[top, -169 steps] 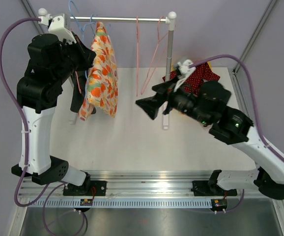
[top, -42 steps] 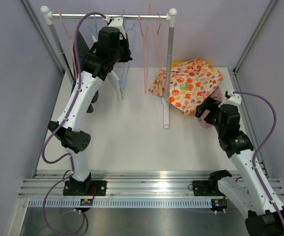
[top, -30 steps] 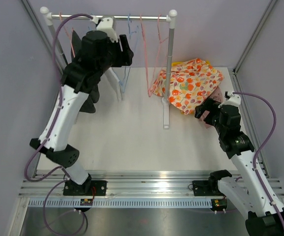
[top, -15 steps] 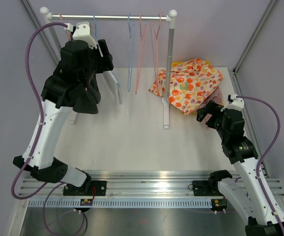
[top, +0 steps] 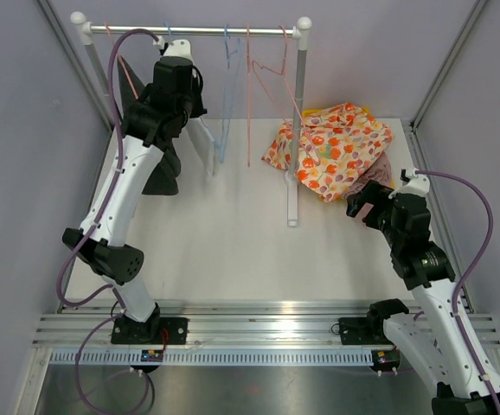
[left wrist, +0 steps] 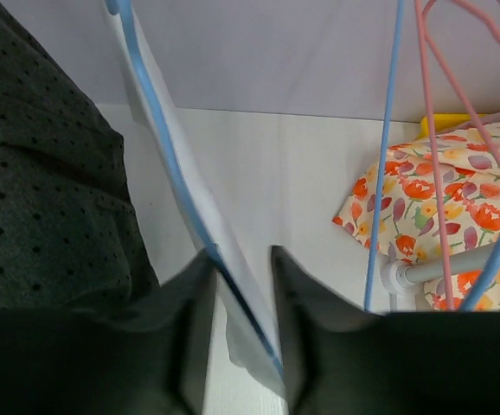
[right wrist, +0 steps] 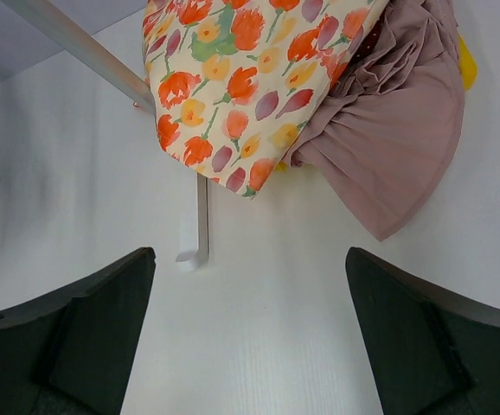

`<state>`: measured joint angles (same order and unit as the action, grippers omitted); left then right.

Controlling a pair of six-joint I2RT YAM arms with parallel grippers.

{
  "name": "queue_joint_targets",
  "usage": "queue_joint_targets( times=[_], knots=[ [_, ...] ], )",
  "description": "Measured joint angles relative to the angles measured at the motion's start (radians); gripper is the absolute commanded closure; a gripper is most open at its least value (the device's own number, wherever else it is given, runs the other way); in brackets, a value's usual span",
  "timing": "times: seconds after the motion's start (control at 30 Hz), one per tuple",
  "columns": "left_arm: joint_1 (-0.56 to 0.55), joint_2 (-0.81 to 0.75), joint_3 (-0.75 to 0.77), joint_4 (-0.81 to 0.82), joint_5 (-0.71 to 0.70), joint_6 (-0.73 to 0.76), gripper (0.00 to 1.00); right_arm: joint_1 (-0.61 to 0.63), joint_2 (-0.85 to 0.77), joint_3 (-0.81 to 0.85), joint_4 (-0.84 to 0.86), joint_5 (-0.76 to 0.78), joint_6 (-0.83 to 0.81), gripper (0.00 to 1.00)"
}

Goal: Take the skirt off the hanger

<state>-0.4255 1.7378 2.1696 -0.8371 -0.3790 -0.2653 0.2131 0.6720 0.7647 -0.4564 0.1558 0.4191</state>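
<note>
At the table's far right corner, the floral skirt (top: pixel 332 147) lies heaped over a mauve garment (right wrist: pixel 397 130), free of any hanger. The right gripper (right wrist: pixel 248 259) hovers beside it, spread and empty, apparently after letting go. The left gripper (left wrist: pixel 240 277) straddles a blue hanger (left wrist: pixel 159 147) holding a thin white garment with narrowed jaws, probably to steady it. Whether it actually pinches the hanger cannot be told.

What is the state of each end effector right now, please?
Left end effector: fingers narrowly apart around the blue hanger; grip cannot be told.
Right end effector: open, holding nothing.
</note>
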Motion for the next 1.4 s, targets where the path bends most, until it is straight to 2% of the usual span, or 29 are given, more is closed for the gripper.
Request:
queue_joint_targets(
  times=[0.03, 0.17, 0.33, 0.47, 0.53, 0.63, 0.8, 0.97, 1.2, 1.4],
  knots=[
    [0.0, 0.001, 0.005, 0.0, 0.0, 0.002, 1.0, 0.0, 0.0, 0.0, -0.002, 0.0, 0.0, 0.01],
    [0.0, 0.001, 0.034, -0.015, -0.008, 0.012, 1.0, 0.0, -0.007, 0.0, 0.003, -0.049, -0.004, 0.01],
    [0.002, -0.018, 0.043, -0.049, -0.011, 0.024, 1.0, 0.0, -0.026, 0.02, 0.083, -0.277, 0.009, 0.01],
    [-0.004, -0.074, 0.042, -0.082, -0.01, 0.025, 1.0, 0.026, -0.005, 0.094, 0.145, -0.382, 0.023, 0.0],
    [-0.015, -0.125, 0.042, -0.094, -0.01, 0.024, 1.0, 0.085, 0.035, 0.166, 0.145, -0.378, 0.008, 0.01],
    [-0.032, -0.206, 0.042, -0.101, -0.007, 0.021, 1.0, 0.242, 0.133, 0.321, 0.117, -0.297, -0.046, 0.0],
    [-0.052, -0.299, 0.043, -0.106, -0.005, 0.006, 1.0, 0.636, 0.391, 0.655, 0.076, 0.03, -0.193, 0.01],
    [-0.061, -0.309, 0.04, -0.114, -0.005, -0.002, 1.0, 0.973, 0.62, 0.806, 0.084, 0.284, -0.287, 0.01],
    [-0.064, -0.308, 0.029, -0.117, -0.004, -0.006, 1.0, 1.176, 0.894, 0.938, 0.111, 0.433, -0.338, 0.01],
    [-0.066, -0.313, 0.026, -0.116, 0.0, -0.009, 1.0, 1.199, 0.985, 0.976, 0.167, 0.514, -0.388, 0.01]
  ],
)
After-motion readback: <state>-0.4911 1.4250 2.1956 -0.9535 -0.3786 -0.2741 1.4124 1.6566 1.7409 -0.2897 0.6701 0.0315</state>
